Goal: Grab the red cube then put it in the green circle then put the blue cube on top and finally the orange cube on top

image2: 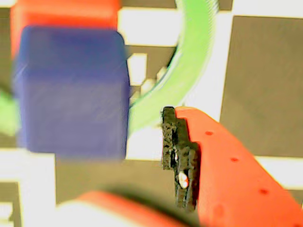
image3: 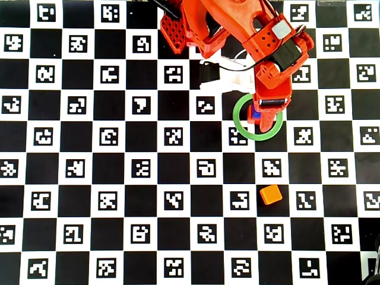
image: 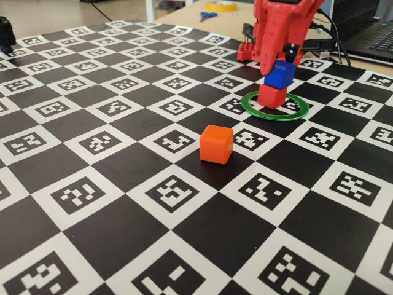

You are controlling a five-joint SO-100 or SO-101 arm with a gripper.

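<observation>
Fixed view first: I see the small shiny red plastic cube [image: 272, 96] sitting inside the thin flat see-through green plastic ring [image: 274, 103], a bit toward the back of it. The small shiny deep-blue plastic cube [image: 282, 74] sits on top of the red one, turned a little so its corners do not line up. My red two-finger gripper [image: 277, 61] comes down from above, right at the blue cube. In the wrist view the blue cube [image2: 72, 91] fills the left side, and one red finger with a black pad [image2: 180, 158] is off to its right with a gap between them, so the tool looks open on that side. I cannot see the other finger, so I cannot tell if anything is really held. The shiny bright orange plastic cube [image: 216, 144] rests alone on the black and white checkered board with square code marks [image: 123, 203], well apart from the ring and nearer the camera. In the overhead view the arm [image3: 261, 53] covers part of the ring [image3: 238, 120], and the orange cube [image3: 271, 194] lies below it.
</observation>
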